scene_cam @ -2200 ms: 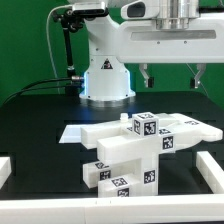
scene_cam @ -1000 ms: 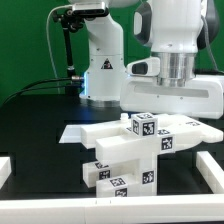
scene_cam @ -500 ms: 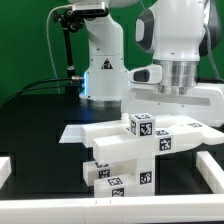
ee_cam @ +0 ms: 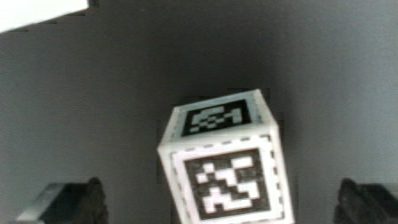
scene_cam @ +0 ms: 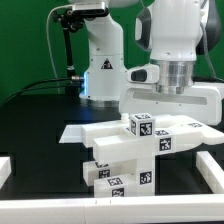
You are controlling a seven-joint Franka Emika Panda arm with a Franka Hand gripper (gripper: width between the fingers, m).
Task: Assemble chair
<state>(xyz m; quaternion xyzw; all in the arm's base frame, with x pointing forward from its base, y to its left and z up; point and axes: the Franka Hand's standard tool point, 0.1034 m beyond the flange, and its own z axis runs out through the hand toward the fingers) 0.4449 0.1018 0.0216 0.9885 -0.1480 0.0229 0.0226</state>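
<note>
A: What has changed over the last two seconds?

B: The arm has been lowered from near the frame's top edge until the gripper [scene_cam: 168,118] is low behind the chair [scene_cam: 135,150]. Over the last half second almost no motion is seen.

A: Gripper state?

B: The jaws are spread wide, nothing held. In the wrist view both fingertips [ee_cam: 71,200] are seen far apart, with a tagged cube [ee_cam: 226,155] between and beyond them.

A: Chair location?

B: It is stacked on the black table [scene_cam: 40,125], toward the exterior view's right, partly joined, tags facing the camera. The marker board [scene_cam: 75,132] lies flat just behind it.

A: Meaning for the task?

B: A grasp on the tagged cube behind the chair is probably being lined up; no contact is shown yet.
</note>
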